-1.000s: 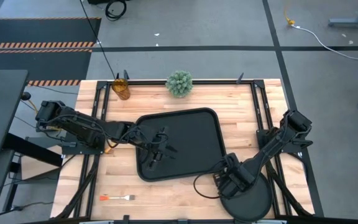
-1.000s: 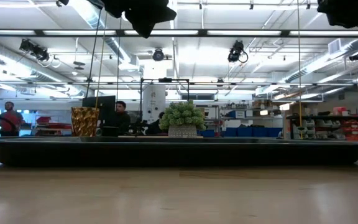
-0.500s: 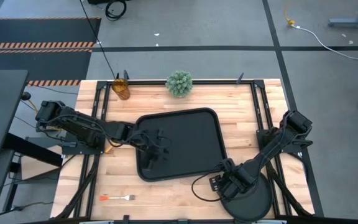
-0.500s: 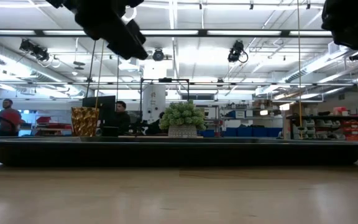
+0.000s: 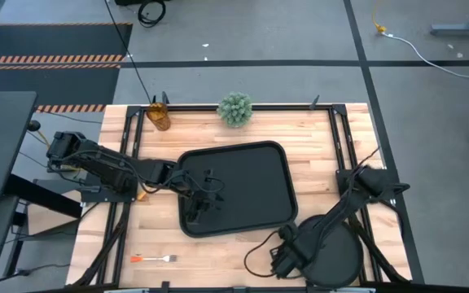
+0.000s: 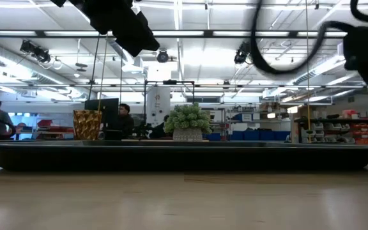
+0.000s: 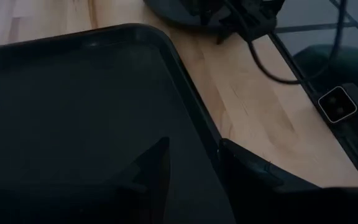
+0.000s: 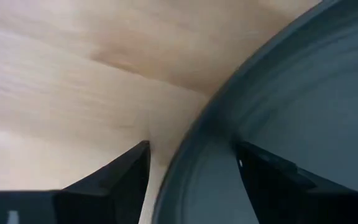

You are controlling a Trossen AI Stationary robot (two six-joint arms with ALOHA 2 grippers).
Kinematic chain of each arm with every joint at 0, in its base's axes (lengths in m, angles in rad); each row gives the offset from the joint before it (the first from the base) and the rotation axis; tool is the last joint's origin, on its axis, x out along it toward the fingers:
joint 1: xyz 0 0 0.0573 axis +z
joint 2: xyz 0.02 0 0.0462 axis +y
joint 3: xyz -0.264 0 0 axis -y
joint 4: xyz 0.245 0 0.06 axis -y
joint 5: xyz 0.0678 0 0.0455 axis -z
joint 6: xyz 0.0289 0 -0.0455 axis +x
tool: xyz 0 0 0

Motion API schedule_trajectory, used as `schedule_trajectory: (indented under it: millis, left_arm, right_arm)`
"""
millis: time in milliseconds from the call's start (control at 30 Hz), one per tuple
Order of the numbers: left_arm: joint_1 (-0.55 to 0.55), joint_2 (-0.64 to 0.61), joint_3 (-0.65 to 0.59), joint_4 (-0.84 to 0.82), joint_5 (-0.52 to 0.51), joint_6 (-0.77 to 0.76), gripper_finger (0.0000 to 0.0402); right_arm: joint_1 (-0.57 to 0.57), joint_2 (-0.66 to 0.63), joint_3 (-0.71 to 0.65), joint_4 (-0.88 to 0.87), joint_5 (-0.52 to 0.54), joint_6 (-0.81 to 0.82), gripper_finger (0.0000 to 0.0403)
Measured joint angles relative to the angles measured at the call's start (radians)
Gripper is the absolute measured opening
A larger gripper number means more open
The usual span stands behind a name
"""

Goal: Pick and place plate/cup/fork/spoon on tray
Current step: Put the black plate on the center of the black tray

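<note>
Plate (image 5: 330, 256) at tabletop's near right corner, off the tray (image 5: 238, 189). My right claw (image 8: 191, 180) is spread, straddling its rim; next I'd pinch and lift it traywards. Left claw (image 7: 194, 168) hovers half-spread over tray's left part, empty.

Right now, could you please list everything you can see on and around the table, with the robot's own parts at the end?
Large black rectangular tray: one, black, table centre.
Round matte-black plate: one, black, near right corner of the table, under the right arm.
Translucent amber tumbler cup: one, amber, far left edge.
Green spiky ball plant: one, green, far edge, right of the cup.
Fork with orange-red handle: one, silver and orange, near left.
Spoon: not seen.
People: at least two, background room.
Left gripper: one, dark, over the tray's left part.
Right gripper: one, dark, fingers open astride the plate's rim.
</note>
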Motion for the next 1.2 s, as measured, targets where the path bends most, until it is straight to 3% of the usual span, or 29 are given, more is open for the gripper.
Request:
schedule_trajectory:
  millis: [133, 267, 1200]
  left_arm:
    - [0.0, 0.0, 0.0, 0.006, 0.0, 0.001, 0.0142]
    - [0.0, 0.0, 0.0, 0.031, 0.0, 0.001, 0.0142]
    - [0.0, 0.0, 0.0, 0.075, 0.0, 0.001, 0.0142]
  right_arm:
    - [0.01, 0.074, 0.129, -0.163, -0.008, -0.035, 0.0245]
    - [0.01, 0.108, 0.184, -0.194, -0.017, -0.061, 0.0244]
    - [0.014, 0.132, 0.184, -0.145, -0.02, -0.114, 0.0095]
